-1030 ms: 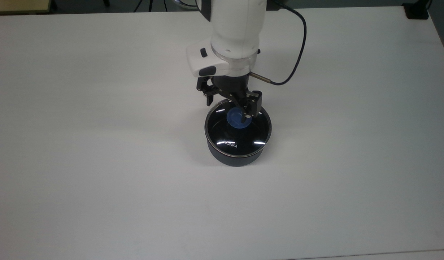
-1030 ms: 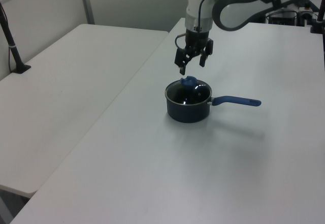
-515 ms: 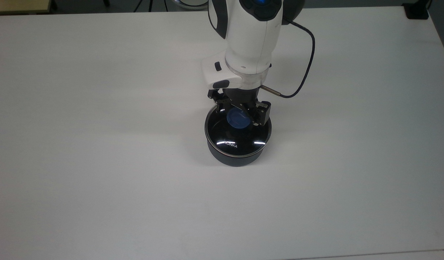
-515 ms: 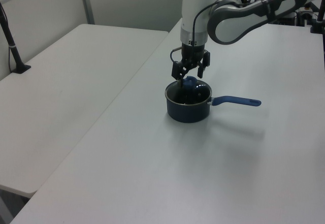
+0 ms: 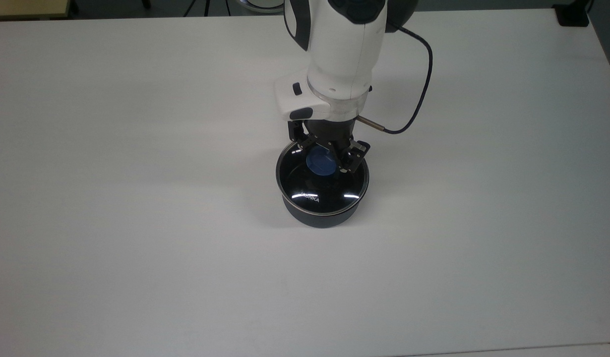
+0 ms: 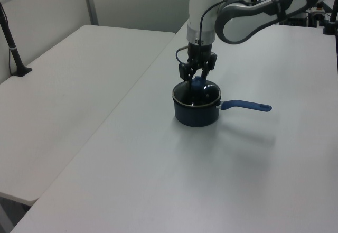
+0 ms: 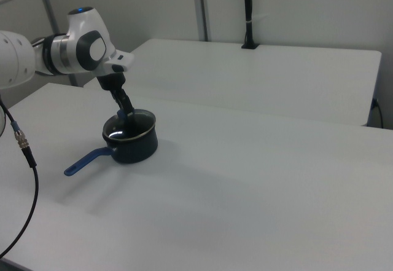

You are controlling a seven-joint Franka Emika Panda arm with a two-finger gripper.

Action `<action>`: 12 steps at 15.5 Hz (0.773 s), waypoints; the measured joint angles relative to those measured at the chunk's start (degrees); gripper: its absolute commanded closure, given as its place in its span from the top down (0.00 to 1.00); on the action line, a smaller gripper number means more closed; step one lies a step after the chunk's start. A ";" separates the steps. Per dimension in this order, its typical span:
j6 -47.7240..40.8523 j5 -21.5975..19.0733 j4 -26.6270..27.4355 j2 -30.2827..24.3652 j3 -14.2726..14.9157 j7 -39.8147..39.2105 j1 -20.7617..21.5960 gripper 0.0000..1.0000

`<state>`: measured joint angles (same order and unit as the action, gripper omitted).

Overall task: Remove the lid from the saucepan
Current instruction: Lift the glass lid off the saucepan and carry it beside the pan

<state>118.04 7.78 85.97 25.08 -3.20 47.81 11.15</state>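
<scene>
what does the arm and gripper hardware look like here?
White glossy arm with dark grey joint sections and a blue light on top of the wrist joint in the left view. A white flange with black buttons sits above the black two-finger gripper. A thin dark cable loops to a metal plug at the wrist.

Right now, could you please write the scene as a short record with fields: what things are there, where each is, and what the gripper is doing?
lid: sits on the saucepan, not lifted
knob: blue, at the lid's centre
saucepan: stands on the white table
handle: blue, points to the left view's right
gripper: down at the knob, fingers on either side of it
task state: lid not yet taken off
</scene>
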 measured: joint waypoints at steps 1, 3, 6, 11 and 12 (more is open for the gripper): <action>0.00 0.00 -0.22 -0.55 0.01 -0.11 -0.13 0.47; -1.39 0.00 -0.25 -2.46 0.04 -1.93 -0.72 0.47; -8.40 -1.51 1.42 -8.37 0.12 -13.95 -3.76 0.47; -11.65 -4.01 17.72 -22.89 0.29 -39.27 -13.44 0.47; -10.62 -4.06 21.87 -25.09 0.35 -43.21 -15.41 0.47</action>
<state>107.42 3.71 107.84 -0.02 -2.85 4.61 -4.26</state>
